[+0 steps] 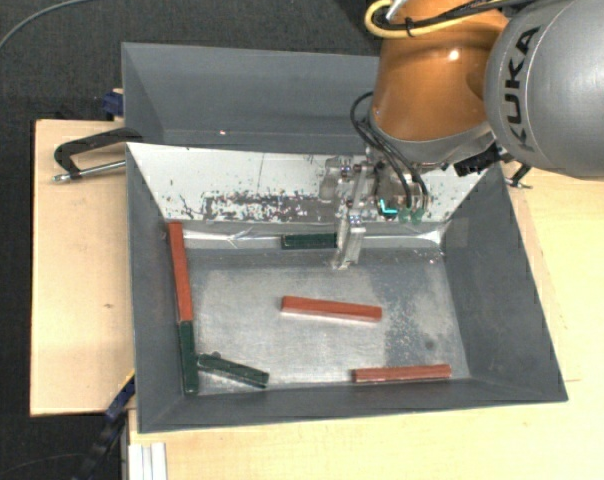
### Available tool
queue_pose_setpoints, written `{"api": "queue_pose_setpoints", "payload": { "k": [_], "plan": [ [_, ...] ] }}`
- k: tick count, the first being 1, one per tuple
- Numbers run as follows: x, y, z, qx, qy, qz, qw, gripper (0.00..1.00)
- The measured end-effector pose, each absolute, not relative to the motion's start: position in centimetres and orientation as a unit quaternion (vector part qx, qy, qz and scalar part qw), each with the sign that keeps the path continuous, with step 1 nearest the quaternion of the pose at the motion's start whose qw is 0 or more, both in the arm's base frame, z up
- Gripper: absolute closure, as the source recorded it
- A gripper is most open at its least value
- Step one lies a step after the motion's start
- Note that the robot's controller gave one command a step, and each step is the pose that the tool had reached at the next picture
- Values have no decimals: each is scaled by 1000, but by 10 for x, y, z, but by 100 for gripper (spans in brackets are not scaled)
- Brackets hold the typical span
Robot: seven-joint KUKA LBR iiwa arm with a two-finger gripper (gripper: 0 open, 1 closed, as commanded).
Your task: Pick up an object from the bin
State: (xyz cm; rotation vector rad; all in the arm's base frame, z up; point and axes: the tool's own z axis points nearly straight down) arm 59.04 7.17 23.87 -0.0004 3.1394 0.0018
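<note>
My gripper (pixel 343 253) hangs near the back wall of the bin, a little right of the middle, pointing down at the floor. A short dark green bar (pixel 307 240) lies along the foot of the back wall, its right end right next to the gripper; whether they touch I cannot tell. A red bar (pixel 331 310) lies flat on the floor in the middle of the bin, a little in front of the gripper and apart from it.
Another red bar (pixel 402 373) lies at the front right. A long red bar (pixel 182 273) runs along the left wall, with a green bar (pixel 187 358) below it and a second green bar (pixel 234 370) angled beside that. The orange-covered arm overhangs the back right.
</note>
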Motion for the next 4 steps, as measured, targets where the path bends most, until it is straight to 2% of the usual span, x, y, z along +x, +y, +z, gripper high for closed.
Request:
{"api": "queue_pose_setpoints", "payload": {
  "k": [1,2,3,4],
  "plan": [
    [561,38,92,81,997,0,-4,0],
    [521,37,69,59,998,0,-3,0],
    [523,36,70,60,998,0,0,100],
    [560,67,204,99,995,2,7,100]
  ]
}}
